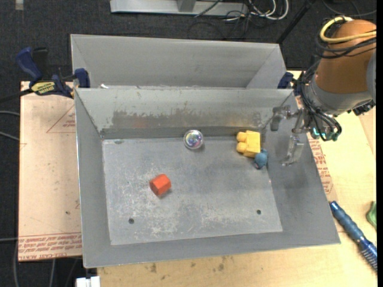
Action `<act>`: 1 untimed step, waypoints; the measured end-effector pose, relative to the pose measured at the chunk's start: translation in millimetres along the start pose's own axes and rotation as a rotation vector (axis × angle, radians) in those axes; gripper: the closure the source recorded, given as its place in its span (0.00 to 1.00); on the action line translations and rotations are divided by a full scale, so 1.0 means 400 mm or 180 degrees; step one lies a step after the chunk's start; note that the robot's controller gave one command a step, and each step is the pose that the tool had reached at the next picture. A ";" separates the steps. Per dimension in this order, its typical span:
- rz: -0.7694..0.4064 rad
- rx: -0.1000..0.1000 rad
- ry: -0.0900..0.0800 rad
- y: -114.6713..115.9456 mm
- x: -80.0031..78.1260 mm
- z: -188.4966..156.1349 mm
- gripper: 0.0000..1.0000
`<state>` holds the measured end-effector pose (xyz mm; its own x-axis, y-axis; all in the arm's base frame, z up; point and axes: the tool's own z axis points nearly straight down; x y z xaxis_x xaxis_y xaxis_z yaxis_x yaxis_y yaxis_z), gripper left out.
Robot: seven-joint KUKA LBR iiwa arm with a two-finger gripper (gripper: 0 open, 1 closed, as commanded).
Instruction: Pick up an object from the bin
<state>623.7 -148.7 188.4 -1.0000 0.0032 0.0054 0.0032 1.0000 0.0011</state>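
My jaws are apart and empty at the bin (179, 223) wall. The yellow block (249, 142) sits just beside them, toward the bin's middle.

There were four small things in the grey bin (179, 232), and no two were the same kind. There was one yellow brick (249, 143). There was one little blue thing (261, 159), just beside the yellow brick at its lower right corner. There was one shiny round ball (192, 139), off to the left of the yellow brick and apart from it. There was one red block (160, 185), well apart from the yellow brick, farther left and nearer the front. That made one bin and four things.
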 end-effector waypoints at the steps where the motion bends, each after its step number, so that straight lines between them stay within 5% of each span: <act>1: 0.0267 -0.0002 -0.0039 -0.011 -0.032 0.299 0.00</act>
<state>636.0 -152.9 68.9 -0.9962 0.0869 -0.0069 0.0869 0.9962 0.0018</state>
